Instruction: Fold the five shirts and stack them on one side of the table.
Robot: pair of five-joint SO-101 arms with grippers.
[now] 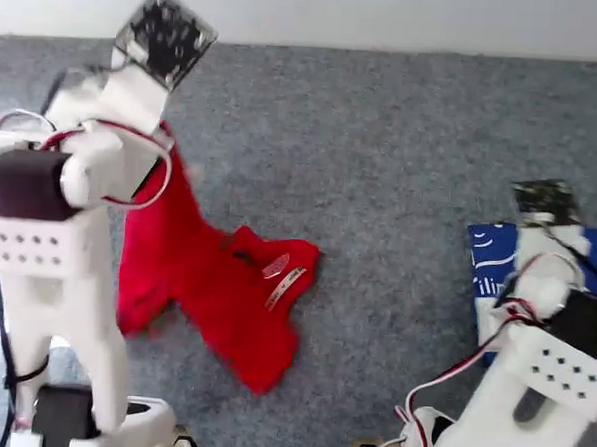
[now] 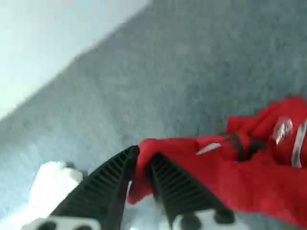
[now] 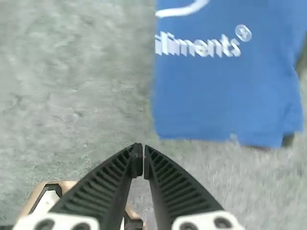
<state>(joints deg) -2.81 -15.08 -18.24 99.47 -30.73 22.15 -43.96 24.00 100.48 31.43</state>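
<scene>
The blue shirt (image 3: 220, 86) appeared folded beside the right gripper (image 3: 139, 154), fingers closed empty. The left gripper (image 2: 142, 154) fingers clamped the unfolded red shirt (image 1: 215, 289), crumpled on the surface (image 1: 403, 139). Most folding evidently remained.

Open grey table cover (image 1: 402, 159) lies between the crumpled red shirt (image 1: 215, 289) and the blue shirt (image 1: 487, 258)

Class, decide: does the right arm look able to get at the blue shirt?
Probably yes: the blue shirt lies flat just beyond the shut right end effector, only bare grey table between them.
</scene>
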